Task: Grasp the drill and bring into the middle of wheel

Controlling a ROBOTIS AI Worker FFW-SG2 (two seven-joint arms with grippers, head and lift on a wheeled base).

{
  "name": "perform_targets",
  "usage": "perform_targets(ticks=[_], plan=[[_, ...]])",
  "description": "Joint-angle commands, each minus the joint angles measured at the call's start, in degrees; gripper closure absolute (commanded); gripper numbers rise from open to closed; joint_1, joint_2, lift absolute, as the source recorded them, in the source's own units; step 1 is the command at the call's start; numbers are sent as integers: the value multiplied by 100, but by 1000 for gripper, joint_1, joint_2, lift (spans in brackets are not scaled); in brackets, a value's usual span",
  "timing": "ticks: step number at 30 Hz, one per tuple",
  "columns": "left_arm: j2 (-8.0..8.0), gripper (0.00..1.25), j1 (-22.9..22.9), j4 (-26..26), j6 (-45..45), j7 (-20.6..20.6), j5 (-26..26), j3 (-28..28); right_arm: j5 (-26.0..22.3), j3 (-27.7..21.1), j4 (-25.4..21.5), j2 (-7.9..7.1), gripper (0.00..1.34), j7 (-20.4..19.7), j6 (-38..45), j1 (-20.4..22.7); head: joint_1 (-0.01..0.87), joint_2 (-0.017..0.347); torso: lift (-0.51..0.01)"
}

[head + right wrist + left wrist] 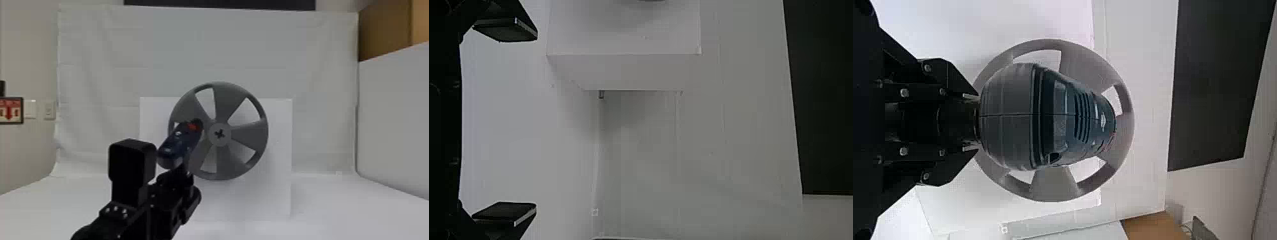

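"Operator, your left arm (137,220) is black, isn't it?"

"Black throughout, and you'll see a boxy housing (132,159) with rounded corners, plus a bracket (111,214) dotted with bright screw heads (116,208)."

"And your left gripper (178,175)?"

"Black too, with angular side plates (950,77) and round, silvery screws (904,93)."

"Your right gripper (531,122)?"

"You've got flat, slab-like black fingers (504,211) there, each with a thin pale edge."

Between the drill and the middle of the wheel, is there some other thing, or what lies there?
No other thing: in the head view, a narrow strip of grey face lies between the drill and the middle of the wheel.
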Motion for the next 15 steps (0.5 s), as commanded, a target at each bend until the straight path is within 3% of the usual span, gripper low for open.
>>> perform_targets(ticks=[1, 15], plan=[[-32, 1222, -45, 141, 0, 0, 69, -56, 3, -1, 0, -2, 99, 0, 0, 3, 0, 0, -406], [-138, 1222, -265, 431, -9, 0, 218, -223, 55, 78, 0, -2, 99, 0, 9, -24, 0, 0, -406]])
